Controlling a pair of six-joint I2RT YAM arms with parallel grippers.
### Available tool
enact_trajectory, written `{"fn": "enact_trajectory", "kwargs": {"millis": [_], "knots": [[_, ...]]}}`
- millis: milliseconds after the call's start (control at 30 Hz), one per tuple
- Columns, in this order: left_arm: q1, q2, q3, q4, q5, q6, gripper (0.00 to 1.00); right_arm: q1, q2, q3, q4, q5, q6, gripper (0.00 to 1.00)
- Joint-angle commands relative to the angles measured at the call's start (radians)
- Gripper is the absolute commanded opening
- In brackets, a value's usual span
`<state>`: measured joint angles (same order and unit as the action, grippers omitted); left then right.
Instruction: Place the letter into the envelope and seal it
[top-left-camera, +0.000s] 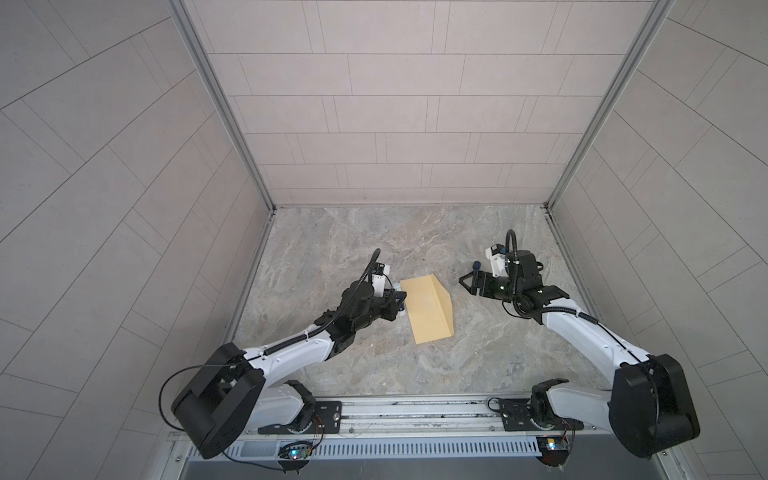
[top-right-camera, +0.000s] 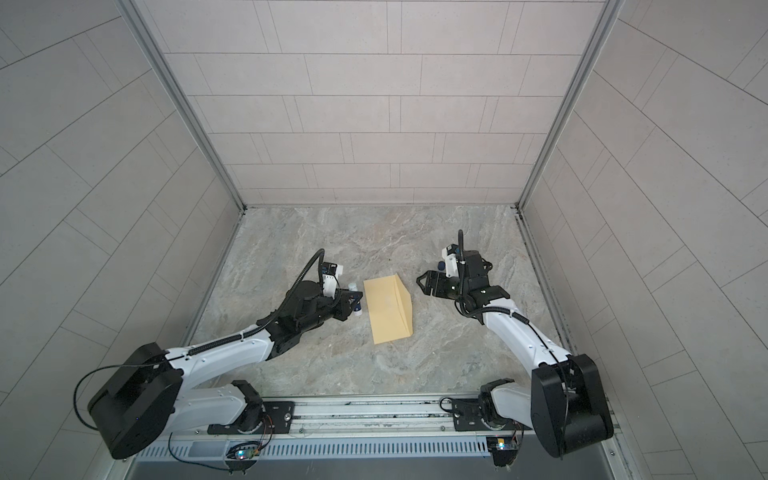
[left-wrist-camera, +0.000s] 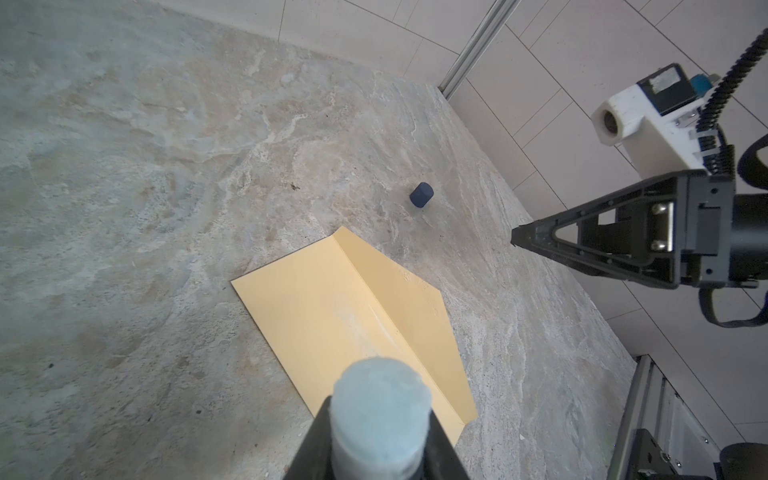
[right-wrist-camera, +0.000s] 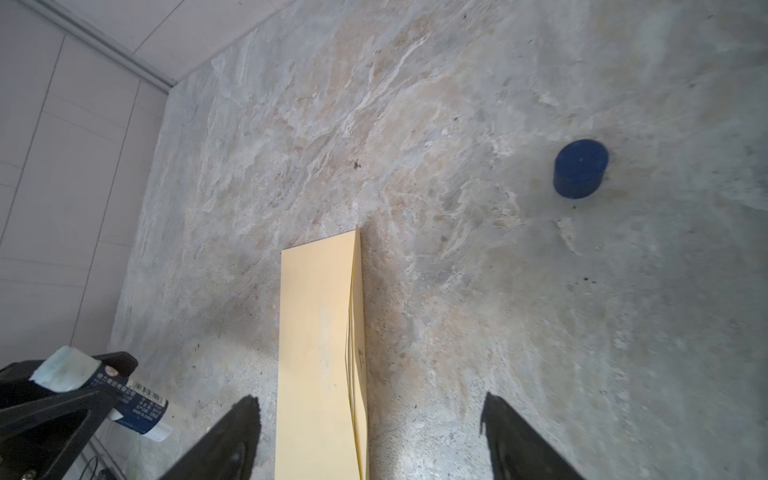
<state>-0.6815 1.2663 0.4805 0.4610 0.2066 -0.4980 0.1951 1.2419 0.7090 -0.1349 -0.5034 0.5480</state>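
Clamping an uncapped glue stick (left-wrist-camera: 380, 415), the left gripper (top-right-camera: 356, 297) has its jaws narrowed onto the tube, just beside one long edge of the envelope (top-left-camera: 426, 311). This envelope lies on the marble table (top-left-camera: 374, 249) between both grippers, with its flap raised along the other long edge. On that side the right gripper (right-wrist-camera: 368, 409) stands wide and holds nothing. A blue cap (right-wrist-camera: 580, 168) sits near it.
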Motion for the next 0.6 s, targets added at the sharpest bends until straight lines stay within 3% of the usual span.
{"fn": "enact_trajectory", "kwargs": {"millis": [0, 133, 333, 567], "knots": [[-0.006, 0.033, -0.011, 0.095, 0.017, -0.015, 0.0, -0.004, 0.043, -0.013, 0.088, -0.074, 0.058, 0.69], [-0.007, 0.081, -0.012, 0.131, 0.025, -0.027, 0.0, -0.008, 0.105, -0.014, 0.127, -0.101, 0.088, 0.42], [-0.01, 0.165, -0.011, 0.187, 0.033, -0.045, 0.0, -0.008, 0.187, -0.008, 0.157, -0.132, 0.115, 0.14], [-0.014, 0.242, -0.007, 0.224, 0.029, -0.05, 0.0, -0.008, 0.271, -0.013, 0.209, -0.148, 0.159, 0.07]]}}
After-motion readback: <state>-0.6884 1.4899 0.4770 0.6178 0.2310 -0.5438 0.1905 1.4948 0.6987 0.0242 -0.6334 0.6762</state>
